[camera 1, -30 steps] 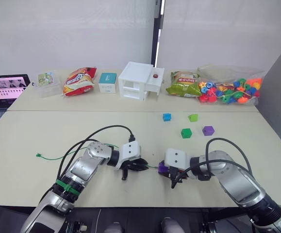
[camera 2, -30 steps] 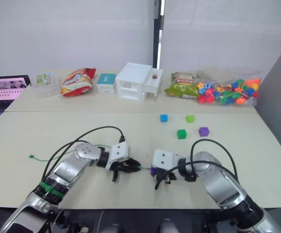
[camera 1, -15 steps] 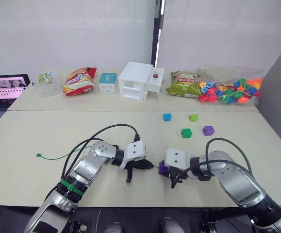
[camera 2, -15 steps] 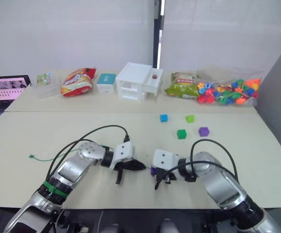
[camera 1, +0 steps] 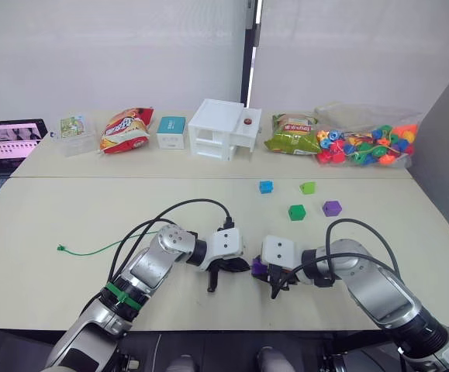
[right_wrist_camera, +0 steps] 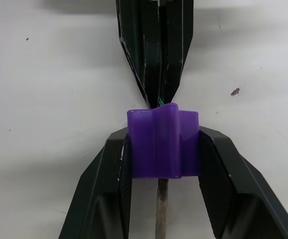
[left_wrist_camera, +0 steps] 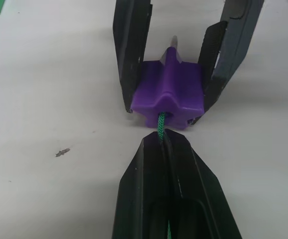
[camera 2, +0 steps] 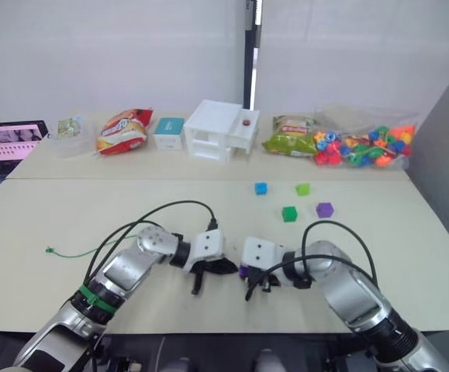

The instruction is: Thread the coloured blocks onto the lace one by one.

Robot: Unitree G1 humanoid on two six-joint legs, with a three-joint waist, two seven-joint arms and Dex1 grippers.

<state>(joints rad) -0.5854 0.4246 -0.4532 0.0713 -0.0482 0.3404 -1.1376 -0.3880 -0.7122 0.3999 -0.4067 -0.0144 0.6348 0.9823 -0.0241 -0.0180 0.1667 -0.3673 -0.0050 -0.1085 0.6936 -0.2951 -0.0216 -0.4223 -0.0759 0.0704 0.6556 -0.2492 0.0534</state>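
Observation:
My right gripper (right_wrist_camera: pixel 162 130) is shut on a purple block (left_wrist_camera: pixel 167 94), held just above the table near its front edge. My left gripper (left_wrist_camera: pixel 163 142) is shut on the green lace (left_wrist_camera: pixel 160 122) and its tips nearly touch the block. The lace enters the block's hole, and its dark tip (right_wrist_camera: pixel 161 211) sticks out on the far side. The lace's tail (camera 1: pixel 62 249) trails left across the table. Further back on the right lie a blue block (camera 1: pixel 267 187), a light green block (camera 1: pixel 309 187), a dark green block (camera 1: pixel 297 212) and another purple block (camera 1: pixel 332 208).
Along the back of the table stand a bag of beads (camera 1: pixel 367 145), a green snack bag (camera 1: pixel 292 133), a white box (camera 1: pixel 226 129), a teal box (camera 1: pixel 172 132), a red snack bag (camera 1: pixel 127 129) and a laptop (camera 1: pixel 8 143).
My left gripper has slid right along the table with the lace until it meets the purple block. The right gripper and block have stayed almost still.

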